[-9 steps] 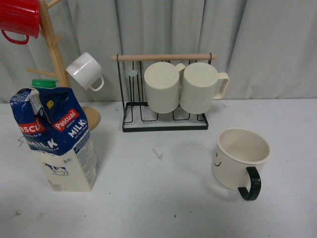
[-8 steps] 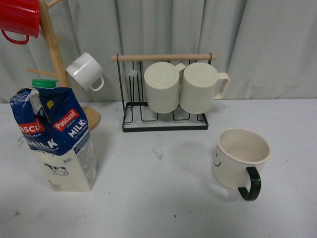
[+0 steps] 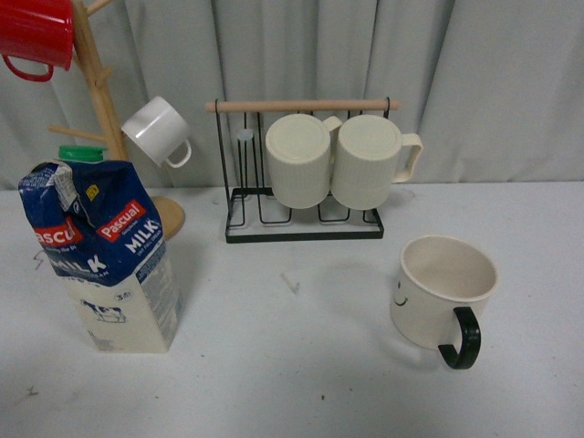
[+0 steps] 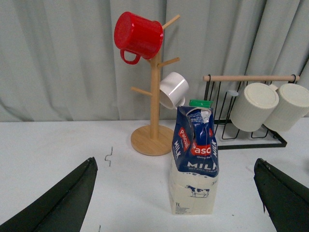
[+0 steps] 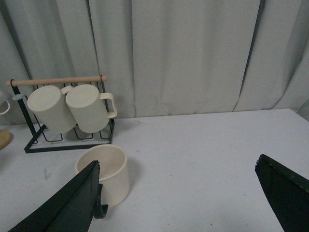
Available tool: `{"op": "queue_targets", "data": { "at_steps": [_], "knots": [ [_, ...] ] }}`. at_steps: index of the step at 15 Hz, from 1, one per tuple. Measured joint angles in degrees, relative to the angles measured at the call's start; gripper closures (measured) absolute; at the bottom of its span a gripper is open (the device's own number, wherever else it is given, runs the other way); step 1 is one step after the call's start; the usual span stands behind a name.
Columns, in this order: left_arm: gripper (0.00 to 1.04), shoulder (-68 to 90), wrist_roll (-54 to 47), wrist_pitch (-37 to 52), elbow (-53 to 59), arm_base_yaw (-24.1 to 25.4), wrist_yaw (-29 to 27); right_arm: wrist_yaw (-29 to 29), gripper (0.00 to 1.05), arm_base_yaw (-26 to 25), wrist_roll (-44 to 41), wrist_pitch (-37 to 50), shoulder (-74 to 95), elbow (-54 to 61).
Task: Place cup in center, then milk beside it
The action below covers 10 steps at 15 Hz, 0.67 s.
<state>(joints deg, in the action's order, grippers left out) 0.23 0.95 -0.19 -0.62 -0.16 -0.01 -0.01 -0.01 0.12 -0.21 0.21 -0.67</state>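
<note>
The cup (image 3: 443,287), a wide cream mug with a smiley face and a dark handle (image 3: 461,338), stands upright at the right of the white table. The milk (image 3: 109,255), with a blue top and a green cap, stands upright at the left. The bare tabletop between them carries a small black mark (image 3: 290,283). Neither gripper shows in the front view. My left gripper (image 4: 175,162) is open, and the milk (image 4: 193,174) stands ahead of it between the fingers. My right gripper (image 5: 177,162) is open and empty. The cup (image 5: 108,174) sits by one finger (image 5: 72,203).
A wooden mug tree (image 3: 100,100) at the back left holds a red mug (image 3: 36,32) and a small white cup (image 3: 157,130). A black wire rack (image 3: 301,219) at the back centre holds two ribbed cream mugs (image 3: 299,160). A grey curtain hangs behind the table.
</note>
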Motion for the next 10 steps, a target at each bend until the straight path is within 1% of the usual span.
{"op": "queue_targets", "data": {
  "at_steps": [6, 8, 9, 10],
  "knots": [
    [0.07, 0.0, 0.0, 0.0, 0.0, 0.0, 0.0, -0.4, 0.06, -0.1, -0.1, -0.2, 0.1, 0.0],
    [0.07, 0.0, 0.0, 0.0, 0.0, 0.0, 0.0, -5.6, 0.06, -2.1, -0.5, -0.2, 2.0, -0.3],
    [0.07, 0.0, 0.0, 0.0, 0.0, 0.0, -0.1, -7.0, 0.06, -2.9, -0.8, 0.7, 3.0, -0.4],
    [0.07, 0.0, 0.0, 0.0, 0.0, 0.0, 0.0, -10.0, 0.06, -4.3, -1.1, 2.8, 5.8, -0.7]
  ]
}}
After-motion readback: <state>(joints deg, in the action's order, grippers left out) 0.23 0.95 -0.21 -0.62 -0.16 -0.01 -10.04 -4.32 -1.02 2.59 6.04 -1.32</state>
